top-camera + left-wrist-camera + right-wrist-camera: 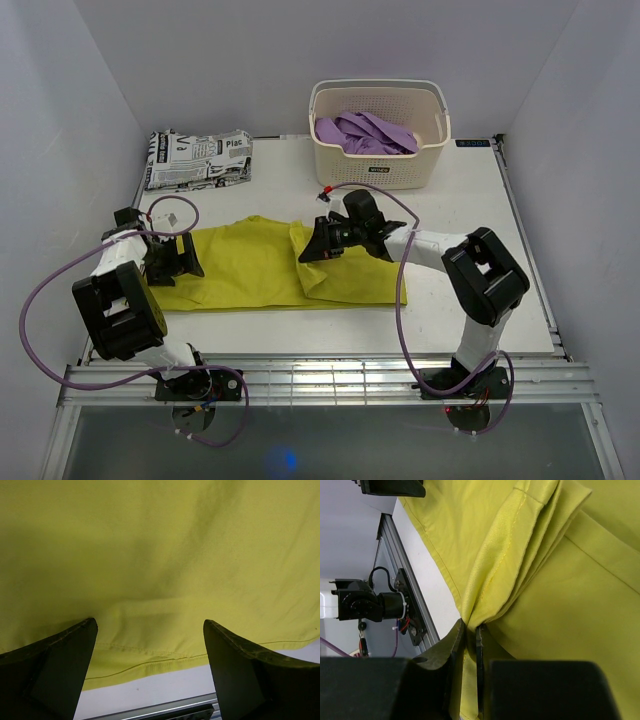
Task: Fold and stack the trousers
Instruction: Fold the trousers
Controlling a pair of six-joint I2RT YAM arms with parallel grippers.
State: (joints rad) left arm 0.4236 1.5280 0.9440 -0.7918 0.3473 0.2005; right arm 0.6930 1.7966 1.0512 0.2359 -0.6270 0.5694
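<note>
We find the trousers (250, 268) spread flat across the middle of the top view, with their right end doubled over toward the centre. Our right gripper (469, 632) is clamped on that bunched fold. Our left gripper (150, 625), at the frame's left, stands wide apart over the cloth's edge, holding nothing. We judge the first fold begun, with further folds and the stacking not yet done. A white basket (378, 150) sits at the upper right.
</note>
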